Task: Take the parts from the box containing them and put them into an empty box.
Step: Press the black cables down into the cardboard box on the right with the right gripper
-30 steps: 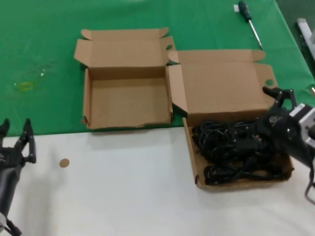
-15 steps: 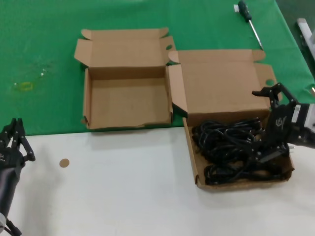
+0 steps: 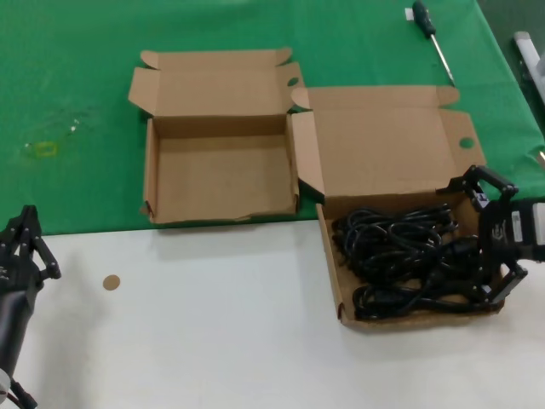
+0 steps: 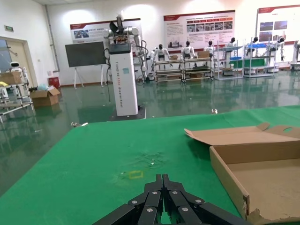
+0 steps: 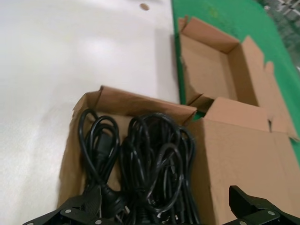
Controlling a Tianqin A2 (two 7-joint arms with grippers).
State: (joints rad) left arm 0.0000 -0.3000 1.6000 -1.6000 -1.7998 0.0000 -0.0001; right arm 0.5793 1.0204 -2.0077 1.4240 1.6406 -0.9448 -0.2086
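Right gripper [image 3: 496, 234] spread wide over tangled power cords [image 3: 400, 256]; left gripper [image 4: 163, 206] pressed together; interlocked loops risk dragging several out.

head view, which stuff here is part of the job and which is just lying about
Part of the job:
- power cords
- wider box holding them
- empty narrower box
- right gripper, open over the cords
- left gripper, shut, waiting at the table's near left

Lying about:
- screwdriver
- small brown disc

You've got the right gripper [image 5: 161, 213] spread wide over cords [image 5: 140, 164] in box [image 5: 89, 105]; empty box [image 5: 211, 61] at 10 o'clock.
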